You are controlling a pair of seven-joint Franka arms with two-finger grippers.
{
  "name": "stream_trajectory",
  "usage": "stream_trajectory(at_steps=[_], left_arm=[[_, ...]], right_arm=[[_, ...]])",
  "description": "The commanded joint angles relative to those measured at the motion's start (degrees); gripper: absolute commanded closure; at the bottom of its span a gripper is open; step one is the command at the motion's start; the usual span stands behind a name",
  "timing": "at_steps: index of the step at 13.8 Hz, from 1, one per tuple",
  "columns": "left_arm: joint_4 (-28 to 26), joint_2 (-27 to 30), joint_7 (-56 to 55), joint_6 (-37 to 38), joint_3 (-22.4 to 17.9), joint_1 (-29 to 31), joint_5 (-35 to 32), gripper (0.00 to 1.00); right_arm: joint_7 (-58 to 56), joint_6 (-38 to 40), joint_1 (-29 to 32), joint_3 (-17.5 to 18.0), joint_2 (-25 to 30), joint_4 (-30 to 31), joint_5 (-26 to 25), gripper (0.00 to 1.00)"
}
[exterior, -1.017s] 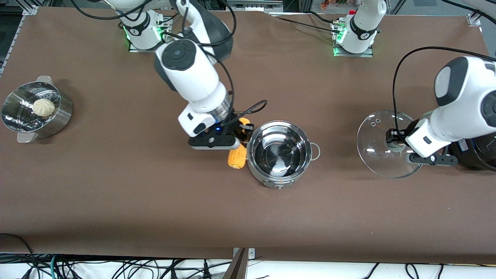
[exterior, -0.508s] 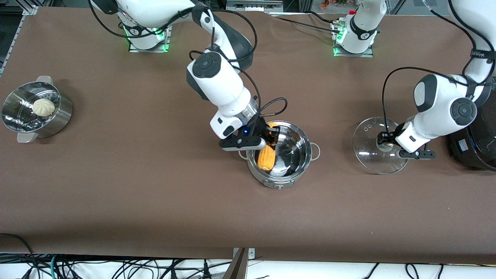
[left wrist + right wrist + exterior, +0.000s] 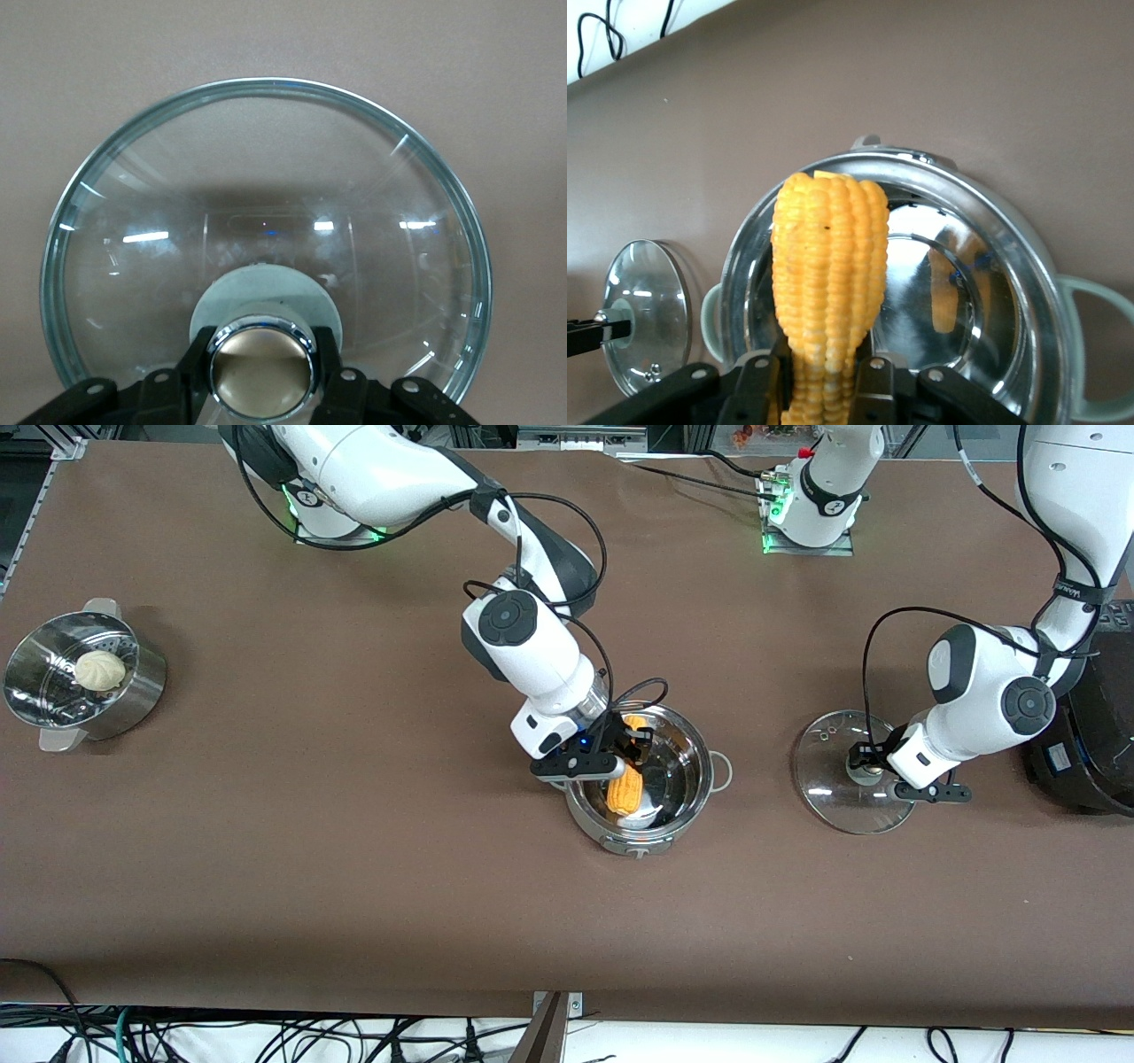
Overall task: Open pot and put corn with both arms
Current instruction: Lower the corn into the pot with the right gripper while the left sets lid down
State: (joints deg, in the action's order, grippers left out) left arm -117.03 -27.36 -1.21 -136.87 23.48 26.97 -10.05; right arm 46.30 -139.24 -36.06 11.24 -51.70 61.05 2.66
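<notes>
The shiny steel pot [image 3: 700,775] stands open mid-table; it also shows in the right wrist view [image 3: 1010,252]. My right gripper [image 3: 631,749] is shut on the yellow corn [image 3: 625,790] and holds it tilted inside the pot's mouth. The corn [image 3: 828,274] hangs from this gripper [image 3: 824,390] over the pot's mirror bottom. My left gripper [image 3: 864,765] is shut on the tan knob [image 3: 263,367] of the glass lid [image 3: 828,779], low over the table toward the left arm's end. I cannot tell if the lid [image 3: 266,177] touches the table.
A steel steamer pot [image 3: 133,691] with a white bun [image 3: 99,670] stands at the right arm's end. A large black cooker [image 3: 1094,753] stands at the left arm's end, close to the left arm. The lid shows small in the right wrist view [image 3: 651,310].
My right gripper carried the corn from beside the pot to over it and down into its mouth. My left gripper lowered the lid and shifted it slightly toward the pot.
</notes>
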Motion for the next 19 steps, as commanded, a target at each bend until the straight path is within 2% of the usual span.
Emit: stream_trajectory(at_steps=[1, 2, 5, 6, 7, 9, 11, 13, 14, 16, 19], left_arm=[[1.5, -1.4, 0.1, 0.0, 0.3, 1.8, -1.2, 0.05], [1.5, -1.4, 0.1, 0.1, 0.4, 2.2, -0.9, 0.0], [2.2, 1.6, -0.1, 1.4, 0.5, 2.4, -0.7, 0.0], [2.5, 3.7, -0.3, 3.1, 0.6, 2.3, -0.6, 0.0], [3.6, 6.0, -0.3, 5.8, 0.7, 2.3, -0.6, 0.0], [9.2, 10.0, 0.2, 17.2, 1.1, 2.3, -0.5, 0.0], [17.6, 13.1, -1.8, 33.7, 2.0, 2.2, 3.7, 0.0], [25.3, 15.9, -2.1, 45.6, 1.8, 2.3, 5.3, 0.0], [27.6, 17.2, -2.5, 47.9, 1.8, 2.3, 5.4, 0.0], [28.1, 20.5, -3.9, 48.0, 1.7, 2.3, 5.3, 0.0], [28.2, 22.9, -3.8, 48.3, 1.3, 2.3, 5.2, 0.0]], right_arm=[[0.0, -2.5, -0.7, 0.5, -2.2, -0.8, 1.0, 0.93], [0.0, -3.2, -0.9, 0.5, -2.6, -0.8, 1.0, 0.93], [0.0, -3.9, -1.3, 0.5, -3.6, -0.8, 1.0, 0.92], [0.0, -4.0, -1.3, 0.5, -3.8, -0.8, 1.0, 0.81], [0.2, -4.0, -1.3, 0.5, -3.8, -0.8, 1.0, 0.5], [0.0, -4.1, -1.5, 0.5, -4.1, -0.7, 0.9, 0.0], [-0.1, -4.2, -1.9, 0.5, -4.0, -0.7, 0.7, 0.0], [0.0, -3.4, -1.9, 0.5, -3.1, -0.7, 0.6, 0.0], [0.0, -1.2, -1.7, 0.3, -1.8, -0.7, 0.4, 0.0], [-0.2, 9.5, -0.3, -0.2, 3.1, -0.8, -0.2, 0.0], [-9.7, 28.9, 7.5, 0.0, 12.8, -0.7, -0.2, 0.0]])
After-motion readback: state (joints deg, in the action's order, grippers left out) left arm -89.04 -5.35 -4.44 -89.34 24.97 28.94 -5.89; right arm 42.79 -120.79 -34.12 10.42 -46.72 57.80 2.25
